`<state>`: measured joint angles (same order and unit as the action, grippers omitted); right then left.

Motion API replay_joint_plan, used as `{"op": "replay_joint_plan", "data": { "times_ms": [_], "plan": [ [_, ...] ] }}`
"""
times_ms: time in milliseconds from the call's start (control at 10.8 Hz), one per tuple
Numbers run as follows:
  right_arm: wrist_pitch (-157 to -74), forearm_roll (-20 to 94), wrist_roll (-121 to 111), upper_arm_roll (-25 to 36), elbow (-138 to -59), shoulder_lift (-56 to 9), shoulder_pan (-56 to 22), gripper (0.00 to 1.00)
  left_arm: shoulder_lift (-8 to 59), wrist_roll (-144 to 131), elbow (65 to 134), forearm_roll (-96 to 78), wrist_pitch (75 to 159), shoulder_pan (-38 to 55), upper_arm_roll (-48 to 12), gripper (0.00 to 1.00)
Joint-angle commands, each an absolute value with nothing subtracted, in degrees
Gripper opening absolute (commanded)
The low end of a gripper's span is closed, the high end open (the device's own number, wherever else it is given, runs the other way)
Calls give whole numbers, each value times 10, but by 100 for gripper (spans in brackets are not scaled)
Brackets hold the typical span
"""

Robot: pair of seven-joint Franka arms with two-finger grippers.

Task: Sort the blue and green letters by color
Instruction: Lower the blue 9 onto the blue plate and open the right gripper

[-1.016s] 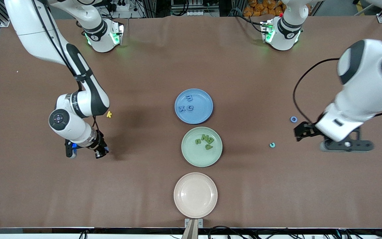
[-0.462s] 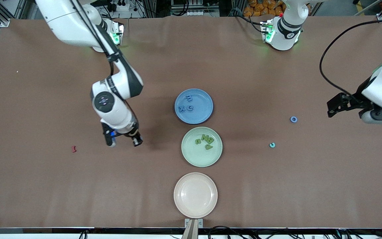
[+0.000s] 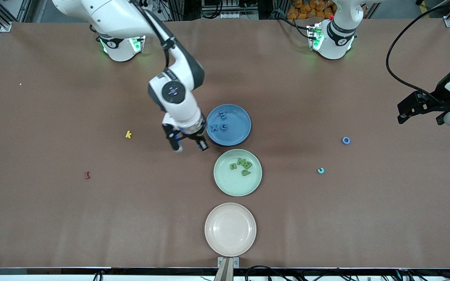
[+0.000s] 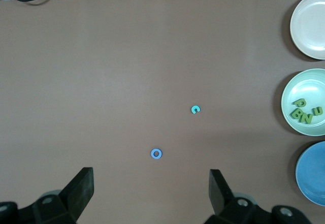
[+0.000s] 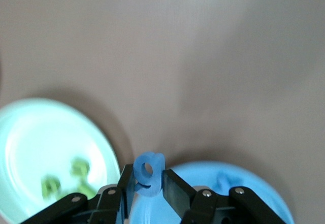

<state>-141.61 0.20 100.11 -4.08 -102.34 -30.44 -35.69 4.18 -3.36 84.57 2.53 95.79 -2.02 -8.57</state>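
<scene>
The right arm reaches out from its base and bends down toward the middle of the table [image 3: 53,218], its wrist tipped downward. The right claw [image 5: 149,182] is up in the air beside the blue plate [image 3: 240,132], over the bare table at that plate's edge on the right arm's end. Its fingers [image 5: 175,186] are pinched together on a small blue letter g [image 5: 149,176], which stands up between them in the right wrist view, with the blue plate and the green plate [image 3: 229,185] under it.

Three blue letters [image 3: 220,124] lie in the blue plate. In the green plate, next one nearer the front camera, sits a cluster of green letters [image 3: 241,165]. Nearest the camera is the pale pink plate [image 3: 230,246].

Toward the left arm's end of the table, a blue ring-shaped o [image 3: 346,140] and a teal c [image 3: 320,170] lie loose on the table, well apart from the plates. Toward the right arm's end lie a yellow k [image 3: 128,134] and a dark red squiggle [image 3: 87,175].

The left arm waits at the edge of the front view, held high, its left claw [image 4: 152,196] spread wide with nothing in it, looking down on the o and c.
</scene>
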Motion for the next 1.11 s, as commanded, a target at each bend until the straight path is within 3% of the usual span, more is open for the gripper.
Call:
{"op": "replay_joint_plan", "data": {
  "times_ms": [0,370,462,554,647,1016],
  "plan": [
    [-1409,11,1044,-73,-990,-334,-392,1,4,-10,874,11,948,-9,-64,100],
    [-1409,4,1056,-110,-991,-354,-410,6,4,-7,872,10,934,-21,-68,100],
    [-1405,4,1056,-112,-991,-357,-416,28,4,-8,871,10,932,-21,-69,100],
    [-1399,4,1055,-112,-991,-356,-415,86,4,-7,870,10,927,-21,-69,100],
    [-1398,4,1048,-112,-990,-356,-412,100,6,-8,871,10,926,-21,-69,100],
    [-1361,3,1012,-110,-986,-339,-387,100,7,-7,871,-10,926,-22,-69,100]
  ]
}}
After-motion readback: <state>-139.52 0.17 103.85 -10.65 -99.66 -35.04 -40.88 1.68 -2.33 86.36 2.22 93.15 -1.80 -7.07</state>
